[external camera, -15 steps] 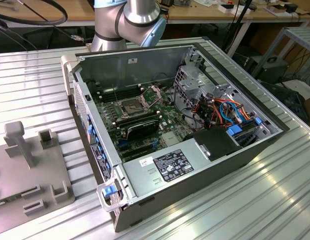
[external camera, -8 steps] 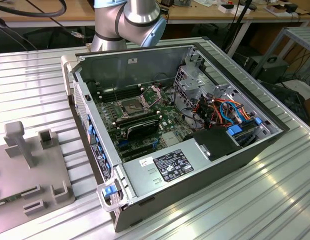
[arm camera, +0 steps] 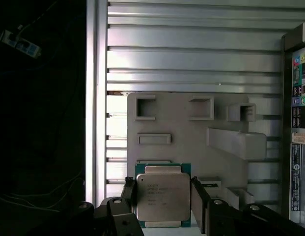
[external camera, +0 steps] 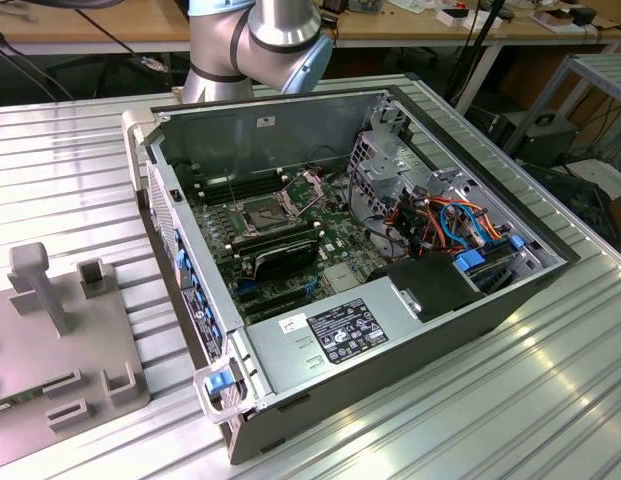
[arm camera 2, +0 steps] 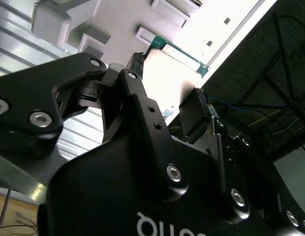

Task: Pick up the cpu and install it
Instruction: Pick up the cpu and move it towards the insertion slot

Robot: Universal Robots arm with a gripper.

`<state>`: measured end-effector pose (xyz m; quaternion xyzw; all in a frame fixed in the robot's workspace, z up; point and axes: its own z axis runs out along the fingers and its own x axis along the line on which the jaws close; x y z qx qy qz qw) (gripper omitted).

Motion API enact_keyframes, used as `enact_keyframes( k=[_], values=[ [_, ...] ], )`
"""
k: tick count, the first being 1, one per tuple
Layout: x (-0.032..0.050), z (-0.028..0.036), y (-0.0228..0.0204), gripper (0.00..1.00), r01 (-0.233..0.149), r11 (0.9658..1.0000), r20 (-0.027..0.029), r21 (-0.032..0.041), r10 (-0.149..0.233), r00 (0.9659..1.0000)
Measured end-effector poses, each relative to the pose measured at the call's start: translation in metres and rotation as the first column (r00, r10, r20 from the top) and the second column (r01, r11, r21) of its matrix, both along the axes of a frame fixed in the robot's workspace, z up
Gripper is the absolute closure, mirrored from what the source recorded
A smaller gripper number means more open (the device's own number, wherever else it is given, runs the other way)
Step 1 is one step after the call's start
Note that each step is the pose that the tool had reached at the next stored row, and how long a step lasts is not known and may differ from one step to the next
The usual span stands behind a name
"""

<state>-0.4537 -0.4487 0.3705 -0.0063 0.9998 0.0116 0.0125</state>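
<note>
The gripper [arm camera: 162, 183] is closed on the cpu, one finger [arm camera: 128, 194] on each side. The cpu is held above the grey tray [arm camera: 181, 130], its near edge in view between the fingers. Beyond sits the open case [external camera: 370, 250].

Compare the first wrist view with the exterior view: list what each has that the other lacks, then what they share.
First wrist view: the cpu above the grey tray, held between the fingers. Exterior view: the arm, and the motherboard with its socket inside the computer case. Both: the tray, the ribbed table, the case.
</note>
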Motion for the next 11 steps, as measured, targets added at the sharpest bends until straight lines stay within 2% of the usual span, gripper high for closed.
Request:
enact_keyframes(
  k=[1,11],
  values=[
    [0.0004,0.0015,0.0,0.45,0.0,1.0,-0.0001,0.0,0.0,1.0],
    [0.0023,0.0016,0.0,0.45,0.0,1.0,-0.0002,-0.0001,0.0,1.0]
  ],
)
